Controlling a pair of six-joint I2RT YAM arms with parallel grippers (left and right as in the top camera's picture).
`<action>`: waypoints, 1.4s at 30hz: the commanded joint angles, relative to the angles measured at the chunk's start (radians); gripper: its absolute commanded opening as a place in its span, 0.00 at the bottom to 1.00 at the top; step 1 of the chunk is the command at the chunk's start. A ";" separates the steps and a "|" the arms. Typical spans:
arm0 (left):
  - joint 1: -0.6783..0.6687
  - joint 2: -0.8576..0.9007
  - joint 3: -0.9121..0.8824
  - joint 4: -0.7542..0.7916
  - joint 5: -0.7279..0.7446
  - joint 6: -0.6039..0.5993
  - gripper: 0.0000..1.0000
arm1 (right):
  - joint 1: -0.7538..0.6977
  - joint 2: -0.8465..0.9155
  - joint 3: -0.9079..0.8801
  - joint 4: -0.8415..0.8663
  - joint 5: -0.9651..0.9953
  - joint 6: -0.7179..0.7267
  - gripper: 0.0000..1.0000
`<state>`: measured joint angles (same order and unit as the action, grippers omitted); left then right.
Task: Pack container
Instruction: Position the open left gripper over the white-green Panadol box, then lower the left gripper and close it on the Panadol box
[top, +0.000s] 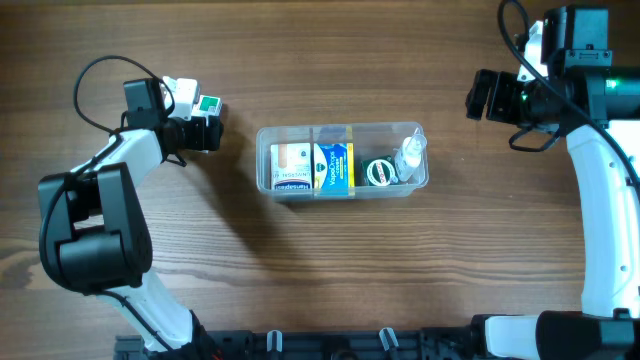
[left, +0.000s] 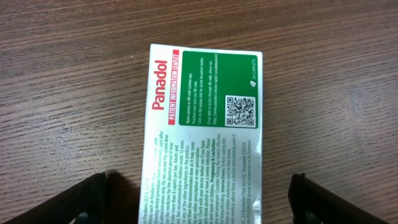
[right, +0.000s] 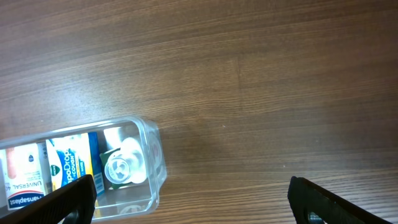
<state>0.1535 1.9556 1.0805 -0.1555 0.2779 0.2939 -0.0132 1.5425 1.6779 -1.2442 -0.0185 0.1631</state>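
Observation:
The clear plastic container (top: 418, 130) lies at the table's centre. It holds a Hansaplast box (top: 291, 167), a blue and yellow VapoDrops box (top: 334, 166), a round green tin (top: 380, 172) and a small clear bottle (top: 410, 155). A white and green Panadol box (top: 207, 103) lies flat on the table at the left. My left gripper (top: 203, 133) is open around it. In the left wrist view the box (left: 205, 118) lies between the fingers (left: 199, 199) with gaps on both sides. My right gripper (top: 482, 95) is open and empty, to the right of the container and above the table. The container's right end (right: 155, 168) shows in the right wrist view, by the left finger of the gripper (right: 193, 199).
The table is brown wood (top: 330, 270). The left arm's base (top: 230, 343) stands at the front left, and the right arm (top: 605, 200) runs along the right edge. A black rail (top: 330, 345) lines the front edge.

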 joint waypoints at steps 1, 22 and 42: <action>0.008 0.024 -0.037 -0.035 -0.045 0.006 0.93 | 0.000 -0.007 0.016 0.002 0.002 0.003 1.00; 0.007 0.001 -0.037 -0.004 -0.073 0.005 0.66 | 0.000 -0.007 0.016 0.002 0.002 0.003 1.00; -0.119 -0.377 -0.037 -0.048 -0.009 0.004 0.57 | 0.000 -0.007 0.016 0.002 0.002 0.003 1.00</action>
<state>0.0982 1.6650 1.0462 -0.1959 0.2401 0.3012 -0.0132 1.5425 1.6779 -1.2446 -0.0185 0.1631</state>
